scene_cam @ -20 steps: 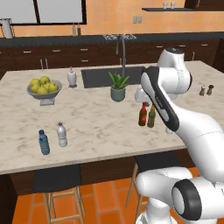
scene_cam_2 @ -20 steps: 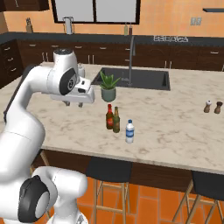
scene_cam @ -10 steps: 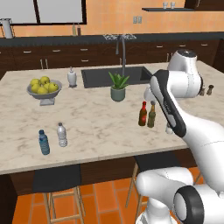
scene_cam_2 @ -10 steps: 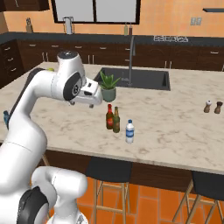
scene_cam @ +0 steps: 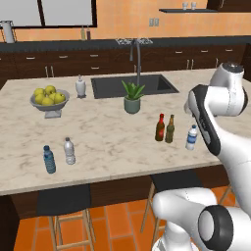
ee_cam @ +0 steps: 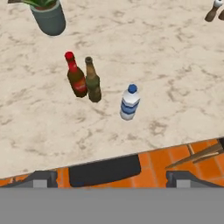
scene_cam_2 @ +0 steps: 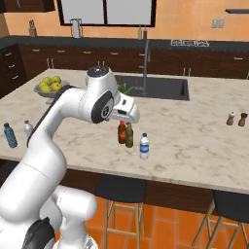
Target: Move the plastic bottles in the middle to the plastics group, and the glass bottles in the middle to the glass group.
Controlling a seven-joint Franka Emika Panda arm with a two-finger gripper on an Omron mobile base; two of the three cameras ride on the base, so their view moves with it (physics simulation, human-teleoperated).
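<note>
Three bottles stand upright in the middle of the pale marble island counter [scene_cam: 108,132]: a slim red-brown glass bottle with a red top [ee_cam: 76,79], a slim olive-brown glass bottle [ee_cam: 92,83] touching or just beside it, and a small clear plastic water bottle with a blue label band [ee_cam: 129,103] a little apart from the pair, nearer the counter's front edge. From the left base camera the same trio shows as red-brown [scene_cam: 160,128], olive-brown [scene_cam: 169,129] and clear plastic [scene_cam: 191,138], and from the right base camera as red-brown [scene_cam_2: 121,133], olive-brown [scene_cam_2: 129,135] and clear plastic [scene_cam_2: 144,146]. The white arm's two-finger gripper [ee_cam: 112,179] hovers above the counter's front edge with its dark fingertips [ee_cam: 43,179] spread wide apart and nothing between them, looking down on the three bottles. Well apart, near the left front of the counter, stand a blue-tinted plastic bottle with a dark cap [scene_cam: 49,159] and a greyish clear plastic bottle with a white cap [scene_cam: 69,151], close together. At the far right of the counter sit two tiny bottles, one pale tan [scene_cam_2: 231,118] and one dark brown [scene_cam_2: 242,119], side by side. Behind the middle bottles a green plant in a grey pot [scene_cam: 132,97] stands in front of the dark sink [scene_cam: 132,85], and a grey bowl of yellow-green fruit [scene_cam: 48,100] rests toward the counter's left.
</note>
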